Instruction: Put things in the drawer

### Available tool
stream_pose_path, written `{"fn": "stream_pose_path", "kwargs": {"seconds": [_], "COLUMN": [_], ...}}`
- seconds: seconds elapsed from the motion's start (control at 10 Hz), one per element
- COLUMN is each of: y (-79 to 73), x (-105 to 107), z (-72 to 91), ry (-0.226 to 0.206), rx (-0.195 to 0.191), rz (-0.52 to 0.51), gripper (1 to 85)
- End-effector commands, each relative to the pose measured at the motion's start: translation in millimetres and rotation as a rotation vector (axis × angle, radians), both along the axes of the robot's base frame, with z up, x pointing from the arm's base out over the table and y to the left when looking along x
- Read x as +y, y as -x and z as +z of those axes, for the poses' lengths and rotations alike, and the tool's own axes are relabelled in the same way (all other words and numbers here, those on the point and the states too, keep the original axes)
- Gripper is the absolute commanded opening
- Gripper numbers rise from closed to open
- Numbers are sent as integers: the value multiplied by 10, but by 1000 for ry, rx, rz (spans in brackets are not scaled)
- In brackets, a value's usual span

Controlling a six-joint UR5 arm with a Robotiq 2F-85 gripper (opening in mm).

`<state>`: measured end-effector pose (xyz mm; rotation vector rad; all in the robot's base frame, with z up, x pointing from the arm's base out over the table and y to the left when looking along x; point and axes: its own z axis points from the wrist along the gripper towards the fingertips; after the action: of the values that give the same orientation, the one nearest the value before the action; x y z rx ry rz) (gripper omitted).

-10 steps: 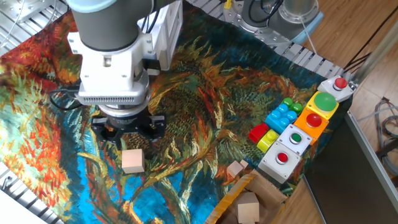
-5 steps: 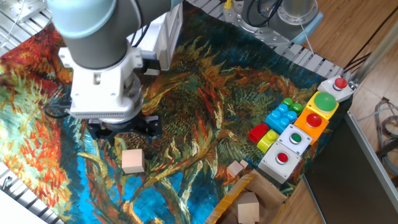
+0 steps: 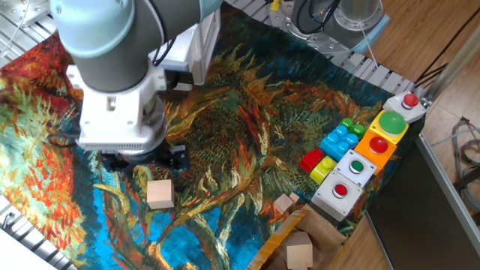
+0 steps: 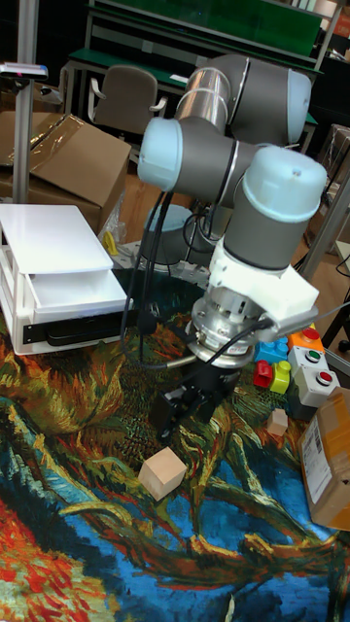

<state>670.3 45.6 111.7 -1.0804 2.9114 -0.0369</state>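
A pale-wood cube [image 3: 160,193] [image 4: 162,473] lies on the patterned cloth near the front. My gripper [image 3: 147,164] [image 4: 191,408] hangs just behind and above it, not touching it. The dark fingers stand apart with nothing between them. A smaller wood cube [image 3: 283,203] [image 4: 278,422] lies further right on the cloth. The white cabinet [image 4: 53,251] [image 3: 201,41] stands at the far left; its low dark drawer [image 4: 70,331] shows in the tall fixed view and partly in the other fixed view. In the fixed view the arm hides most of the cabinet.
A brown cardboard box [image 3: 322,238] at the front right holds another wood cube [image 3: 298,250]. Coloured toy bricks [image 3: 339,139] and a button panel [image 3: 365,156] sit at the right edge of the cloth. Cables trail beside the arm [image 4: 146,321].
The arm has shifted left and slightly toward the front in the fixed view. The large cube has not moved.
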Motion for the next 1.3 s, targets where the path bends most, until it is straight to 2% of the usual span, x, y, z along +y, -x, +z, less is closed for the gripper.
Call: {"fn": "stream_pose_path", "kwargs": {"seconds": [0.0, 0.1, 0.3, 0.4, 0.5, 0.6, 0.7, 0.9, 1.1, 1.2], "y": [-123, -110, -103, -95, -139, -133, -106, -13, -53, -65], "x": [32, 82, 98, 70, 39, 20, -46, -22, -27, -66], "z": [-219, -261, -261, -263, -392, -494, -525, -491, -489, -527], "ry": [-37, -65, -72, -63, -40, -39, -38, -105, -105, -88], "rx": [-6, -16, -13, -9, -19, -19, -23, -17, -32, -33], "rz": [-19, -29, -47, -68, -71, -77, -79, -86, -94, -95], "gripper": [753, 757, 757, 763, 763, 767, 773, 793, 800, 800]}}
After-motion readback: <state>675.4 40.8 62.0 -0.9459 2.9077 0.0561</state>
